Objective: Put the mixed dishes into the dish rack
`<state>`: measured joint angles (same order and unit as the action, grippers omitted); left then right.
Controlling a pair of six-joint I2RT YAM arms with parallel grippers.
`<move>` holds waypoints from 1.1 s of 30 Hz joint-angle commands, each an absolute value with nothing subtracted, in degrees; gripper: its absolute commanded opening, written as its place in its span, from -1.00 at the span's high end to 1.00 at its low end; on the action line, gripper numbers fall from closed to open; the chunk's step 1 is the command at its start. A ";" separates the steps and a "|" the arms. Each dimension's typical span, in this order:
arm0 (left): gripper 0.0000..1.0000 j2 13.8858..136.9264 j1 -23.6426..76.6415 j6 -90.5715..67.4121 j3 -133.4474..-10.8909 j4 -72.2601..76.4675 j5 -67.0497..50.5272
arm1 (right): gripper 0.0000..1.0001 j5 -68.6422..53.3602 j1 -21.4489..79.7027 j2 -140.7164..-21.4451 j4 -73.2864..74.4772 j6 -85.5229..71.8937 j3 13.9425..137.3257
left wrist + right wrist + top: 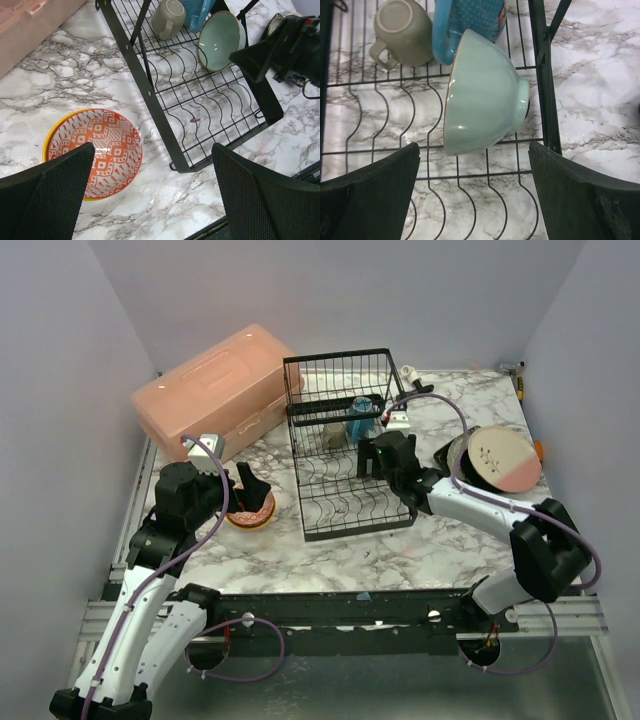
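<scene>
Top external view: nearest on the white marble tabletop [300, 555], at the left, a red-patterned ceramic bowl [250, 512] sits nested inside a yellow ceramic bowl [47, 142]. The left gripper [245, 485] hangs above them with its fingers [45, 200] spread wide and holding nothing.

Just right of the bowls stands the black wire dish rack [340, 440], its near slots bare. The right gripper [385, 455] reaches over the rack's right side. Its fingers [570, 195] are also wide apart and grasp nothing.

In the right wrist view, a mint green ceramic bowl [485, 95] lies on its side on the rack wires, just beyond those fingers, with its rim to the left and its foot against the right frame bar. Farther back in the rack an olive ceramic mug [402, 32] lies tipped over, and a blue-patterned mug [470, 20] touches the mint bowl.

Right of the rack, a large pink-and-cream plate [503, 460] rests on top of dark dishes. At the far left lies a salmon-pink plastic box [215, 390].
</scene>
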<state>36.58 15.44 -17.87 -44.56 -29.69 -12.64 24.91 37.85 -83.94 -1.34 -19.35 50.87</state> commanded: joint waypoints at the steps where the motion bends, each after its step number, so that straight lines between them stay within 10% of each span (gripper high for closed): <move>1: -0.98 36.21 15.16 -17.89 -44.19 -29.08 -13.71 | -0.80 29.24 37.62 -90.53 -2.94 -20.56 55.23; 18: -0.97 36.44 14.99 -17.58 -44.30 -29.15 -14.24 | 0.38 26.92 37.62 -95.56 -14.13 -6.01 52.65; 24: -0.97 36.65 14.94 -17.67 -44.30 -29.18 -14.35 | -0.54 26.18 37.65 -90.14 -11.76 -10.91 50.59; 33: -0.97 37.08 14.50 -18.05 -44.38 -29.57 -12.51 | -0.81 21.21 37.71 -79.89 -5.52 -22.58 48.79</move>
<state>37.10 15.09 -17.91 -44.56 -29.69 -13.04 24.12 37.58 -83.88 -9.34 -15.79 49.71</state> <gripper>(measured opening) 0.987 0.896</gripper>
